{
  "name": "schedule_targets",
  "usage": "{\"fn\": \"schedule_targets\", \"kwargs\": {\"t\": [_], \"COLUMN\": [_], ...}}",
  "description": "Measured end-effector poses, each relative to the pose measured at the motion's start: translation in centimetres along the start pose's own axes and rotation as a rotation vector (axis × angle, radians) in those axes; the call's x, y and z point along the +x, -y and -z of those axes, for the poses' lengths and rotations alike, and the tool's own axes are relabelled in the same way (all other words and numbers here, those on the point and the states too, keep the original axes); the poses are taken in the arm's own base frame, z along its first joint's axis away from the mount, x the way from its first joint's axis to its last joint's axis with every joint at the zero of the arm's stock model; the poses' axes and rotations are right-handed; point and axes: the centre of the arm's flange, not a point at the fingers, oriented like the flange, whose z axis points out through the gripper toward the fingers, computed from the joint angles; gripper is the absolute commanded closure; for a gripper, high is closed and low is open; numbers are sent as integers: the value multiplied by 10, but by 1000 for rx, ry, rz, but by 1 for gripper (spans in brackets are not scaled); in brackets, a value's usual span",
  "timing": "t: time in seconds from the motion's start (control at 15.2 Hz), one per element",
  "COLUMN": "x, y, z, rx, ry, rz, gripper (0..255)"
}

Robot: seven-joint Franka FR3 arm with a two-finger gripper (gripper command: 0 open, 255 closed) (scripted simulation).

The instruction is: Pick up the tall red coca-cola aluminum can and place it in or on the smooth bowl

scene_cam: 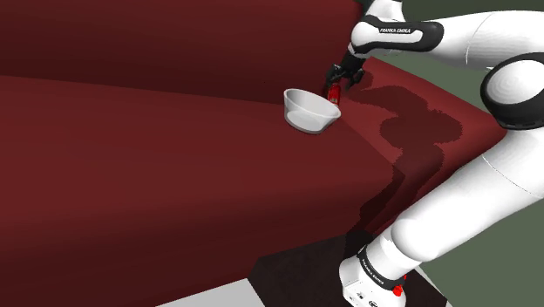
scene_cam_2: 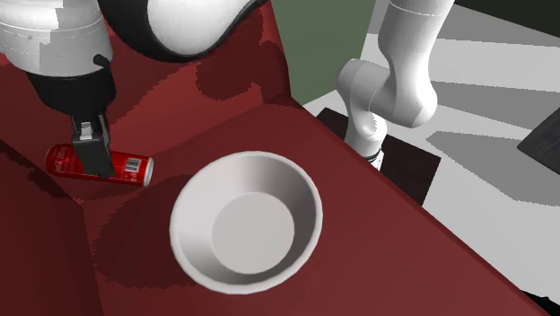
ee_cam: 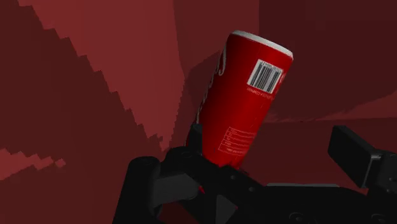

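Black fingers (ee_cam: 356,159) of the hand (ee_cam: 270,146) are right up close in the wrist view, spread apart w/ the red can (ee_cam: 245,108) between them. One finger is at the can's side and the other is off it w/ a gap, so nothing is gripped yet. The can lies on its side on the dark red couch (scene_cam_2: 377,269), just beside the white bowl (scene_cam_2: 287,188), not touching it.

Step now, I think: squeeze & get a good hold.

How I'd do it:
- Close slowly so the round can doesn't roll away.
- Keep both fingers across the can's middle, not near an end, or it'll tip when lifted.
- Check it's snug, then lift straight up, high enough to clear the bowl's rim.
- Bowl's v. close, so only a short move over.
- Lower the can into the middle of the bowl, then let go gently — it's long, so it'll prob. lean on the rim.

What could go wrong: can slips out, or bumps the bowl & pushes it away.
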Motion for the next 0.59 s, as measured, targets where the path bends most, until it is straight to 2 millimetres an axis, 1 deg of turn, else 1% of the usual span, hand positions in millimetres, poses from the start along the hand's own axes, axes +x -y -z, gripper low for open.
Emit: {"fn": "schedule_targets", "kwargs": {"t": [0.07,0.2,0.59], "x": [-1,-2,-2], "y": [-3,-6,-8], "z": [-11,-26,-58], "rx": [-31,-51,-57], "ry": [-37,-71,-84], "rz": [-94,-173,-200], "gripper": [0,0,0]}}
